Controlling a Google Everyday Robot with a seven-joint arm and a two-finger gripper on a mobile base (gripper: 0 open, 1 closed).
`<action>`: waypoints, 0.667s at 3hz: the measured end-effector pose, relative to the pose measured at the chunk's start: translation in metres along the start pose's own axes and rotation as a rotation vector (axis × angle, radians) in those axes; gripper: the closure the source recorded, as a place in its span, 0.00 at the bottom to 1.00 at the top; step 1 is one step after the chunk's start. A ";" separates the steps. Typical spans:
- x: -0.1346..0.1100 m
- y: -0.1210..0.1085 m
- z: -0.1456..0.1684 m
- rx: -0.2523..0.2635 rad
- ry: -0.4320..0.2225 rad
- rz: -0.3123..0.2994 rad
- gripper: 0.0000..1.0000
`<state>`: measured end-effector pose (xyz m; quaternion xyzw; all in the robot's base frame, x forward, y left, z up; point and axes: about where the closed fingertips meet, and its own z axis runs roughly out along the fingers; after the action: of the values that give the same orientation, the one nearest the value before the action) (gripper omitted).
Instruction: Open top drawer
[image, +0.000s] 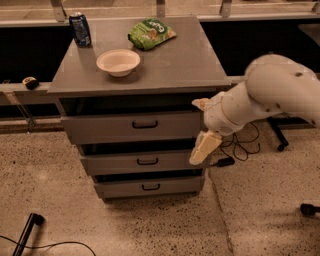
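top drawer grey, handle black | pincer cream, in front of its right end | bowl cream | bag green

Arm is cut off at the right frame edge. Gripper hangs at the right end of the drawer fronts. The wrist hides the right corner of the top drawer. Drawer interior is lost in shadow. Can label is unreadable. Small object on the left ledge can't be identified.
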<state>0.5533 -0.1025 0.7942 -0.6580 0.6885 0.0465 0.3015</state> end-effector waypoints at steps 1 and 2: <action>0.011 -0.012 -0.016 0.091 -0.045 0.027 0.00; 0.023 -0.010 0.006 0.024 0.018 -0.002 0.00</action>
<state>0.5659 -0.1214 0.7817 -0.6554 0.6909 0.0319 0.3034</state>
